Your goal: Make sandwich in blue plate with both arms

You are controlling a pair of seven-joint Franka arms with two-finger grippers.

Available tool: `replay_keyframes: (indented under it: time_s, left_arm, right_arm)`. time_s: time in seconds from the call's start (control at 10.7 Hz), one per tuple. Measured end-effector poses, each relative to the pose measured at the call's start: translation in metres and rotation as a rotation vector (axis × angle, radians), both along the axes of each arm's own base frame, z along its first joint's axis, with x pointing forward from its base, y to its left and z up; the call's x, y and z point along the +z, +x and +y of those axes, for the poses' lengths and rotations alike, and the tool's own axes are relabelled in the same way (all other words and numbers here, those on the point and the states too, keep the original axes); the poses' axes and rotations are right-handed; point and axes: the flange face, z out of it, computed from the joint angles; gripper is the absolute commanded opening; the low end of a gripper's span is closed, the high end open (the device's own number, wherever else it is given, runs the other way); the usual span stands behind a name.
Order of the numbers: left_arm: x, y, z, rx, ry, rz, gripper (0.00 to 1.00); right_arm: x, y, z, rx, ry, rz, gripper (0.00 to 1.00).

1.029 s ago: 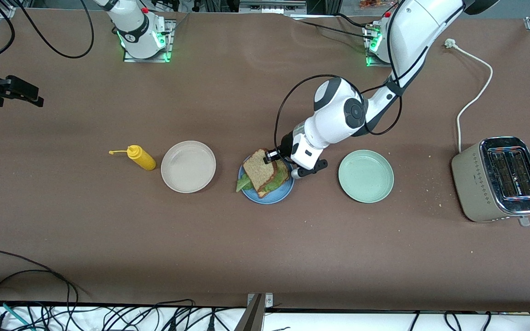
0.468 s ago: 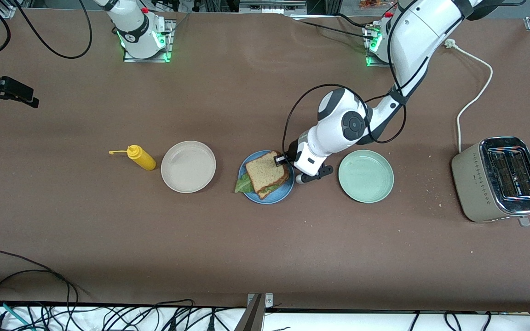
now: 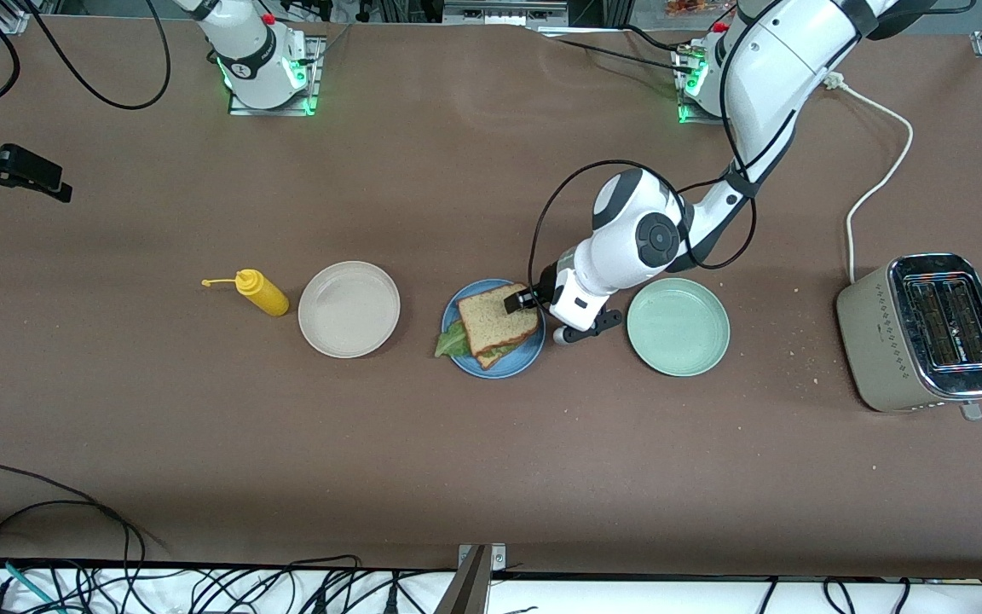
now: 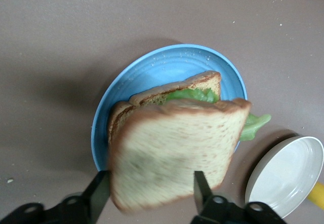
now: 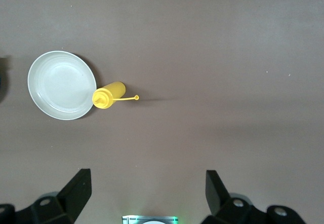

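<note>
From the front, with twelve o'clock toward the robots' bases, shows the blue plate [image 3: 499, 372] near mid-table, carrying the sandwich [image 3: 495, 322]: speckled brown toast on top, a second slice under it, and a lettuce leaf [image 3: 452, 342] poking past the rim at about eight o'clock. Places the left gripper [image 3: 518, 300] low over the plate's two o'clock edge, at the corner of the top slice. Sets a beige plate [image 3: 303, 309] at nine o'clock from the blue one, with a yellow mustard bottle [image 3: 262, 294] just beside it, farther out the same way. Puts a pale green plate [image 3: 678, 341] at three o'clock, and a toaster [image 3: 926, 333] well past that, at the left arm's end of the table. Finds the right gripper [image 3: 48, 179] waiting over the table's edge at the right arm's end, about ten o'clock from the blue plate. From the left wrist, shows black fingers spread apart with the top slice's edge between them; cannot tell whether they touch it. From the right wrist, shows fingers spread wide with nothing between them, above bare table, with the beige plate and mustard bottle below.
</note>
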Motion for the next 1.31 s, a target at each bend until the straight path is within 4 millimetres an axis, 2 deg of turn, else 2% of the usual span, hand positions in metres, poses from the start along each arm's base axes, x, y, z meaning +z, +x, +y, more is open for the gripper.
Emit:
replay_keyframes:
  time_s: [0.37,0.56,0.65,0.75,1.03,1.22,1.31]
  left_arm:
    - [0.006,0.007,0.002,0.008,-0.004,-0.011,1.00]
    - [0.024,0.017,0.009,-0.001,0.005,0.006,1.00]
    - [0.047,0.026,0.022,-0.015,0.024,0.036,1.00]
    - [0.079,0.037,0.042,-0.032,0.054,0.065,1.00]
    - [0.185,0.061,0.130,-0.055,0.226,0.072,1.00]
    - [0.232,0.064,0.181,-0.087,0.335,0.037,1.00]
    - [0.245,0.066,0.204,-0.113,0.390,0.012,1.00]
  right_arm:
    - [0.000,0.001,-0.001,-0.001,0.000,-0.002,1.00]
    - [0.000,0.001,-0.001,-0.001,0.000,-0.002,1.00]
    - [0.000,0.001,-0.001,-0.002,0.000,-0.003,1.00]
    - [0.000,0.001,-0.001,-0.002,-0.001,-0.004,1.00]
    - [0.001,0.001,-0.002,-0.003,-0.001,-0.007,1.00]
    - [0.007,0.002,-0.002,-0.003,-0.002,-0.021,1.00]
    - [0.010,0.002,-0.002,-0.003,-0.002,-0.027,1.00]
